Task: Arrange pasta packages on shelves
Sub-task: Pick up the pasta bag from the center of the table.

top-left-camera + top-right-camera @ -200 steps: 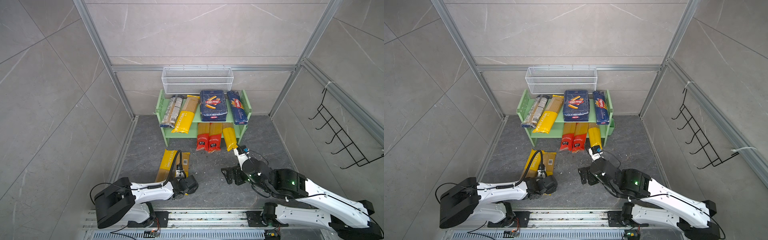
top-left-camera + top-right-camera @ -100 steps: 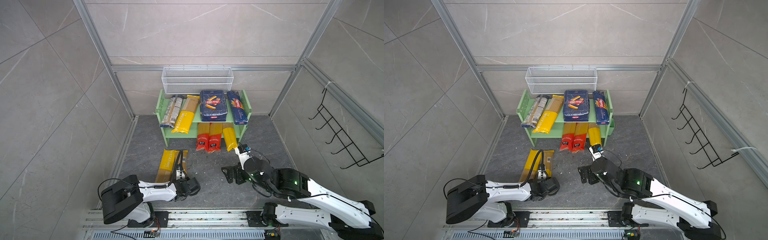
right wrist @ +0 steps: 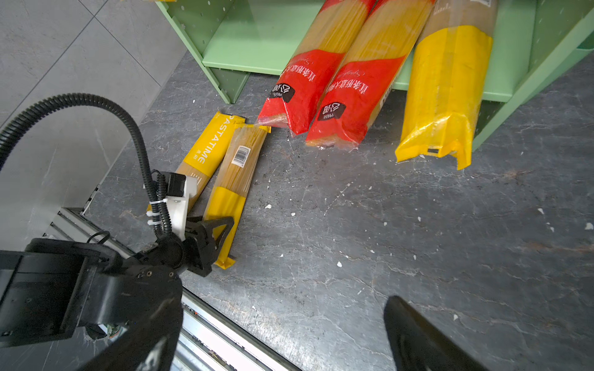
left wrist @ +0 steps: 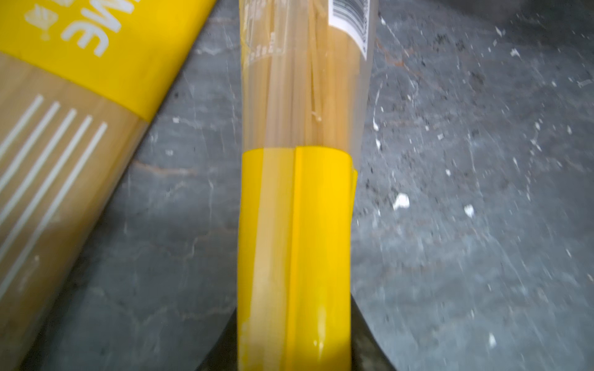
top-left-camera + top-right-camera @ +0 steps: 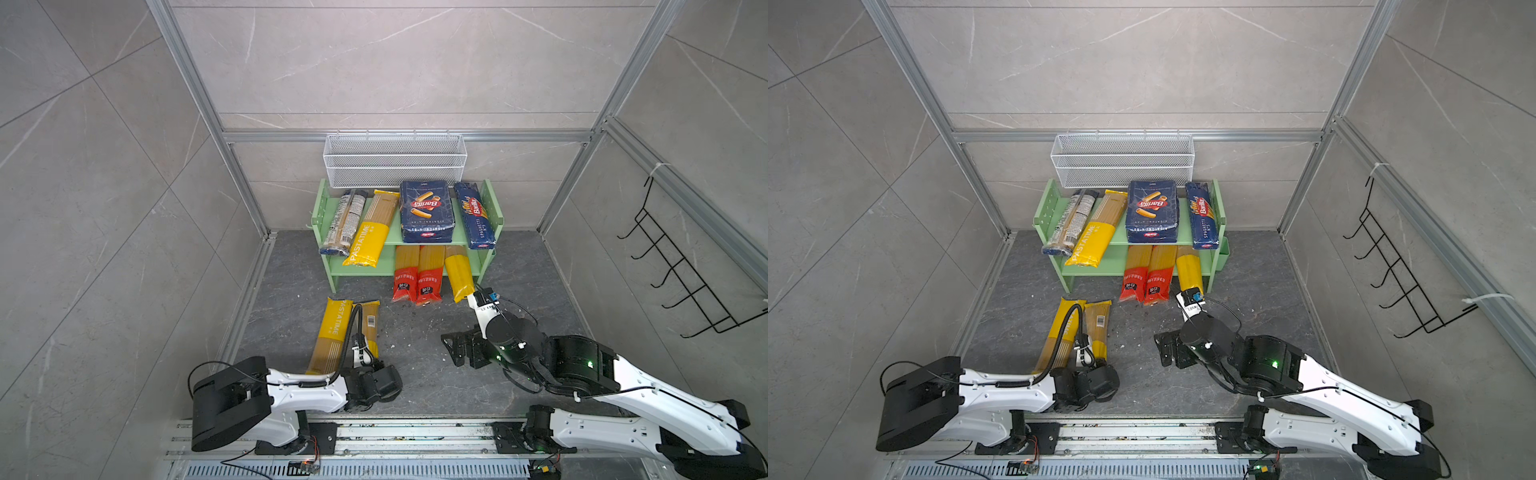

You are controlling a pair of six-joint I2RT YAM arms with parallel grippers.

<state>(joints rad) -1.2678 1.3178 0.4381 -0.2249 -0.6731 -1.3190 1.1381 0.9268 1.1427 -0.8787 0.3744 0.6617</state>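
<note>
Left gripper [image 3: 213, 226] is clenched on the yellow end of the barcode spaghetti bag [image 3: 236, 173]. The left wrist view shows a black jaw tight on each side of the yellow band. The bag lies flat on the dark floor [image 5: 415, 374], lower centre in both top views, just beside the floor PASTATIME pack [image 5: 332, 328]. They are apart at the gripper end; can't tell if the far ends touch. Right gripper [image 5: 461, 349] is released and empty, hovering over bare floor right of centre.

Green shelf rack [image 5: 492, 208] is mid-frame, and its lower board [image 3: 257, 41] has free room in its left part. My read of the step: lift this bag and shelve it. The grip is partway along the yellow part, so the long bag will likely droop. Lift slow, keep it low, and feed it in lengthwise onto the free left part, clear of the red spaghetti bags [image 5: 417, 278]. Don't drag the neighbour pack.
</note>
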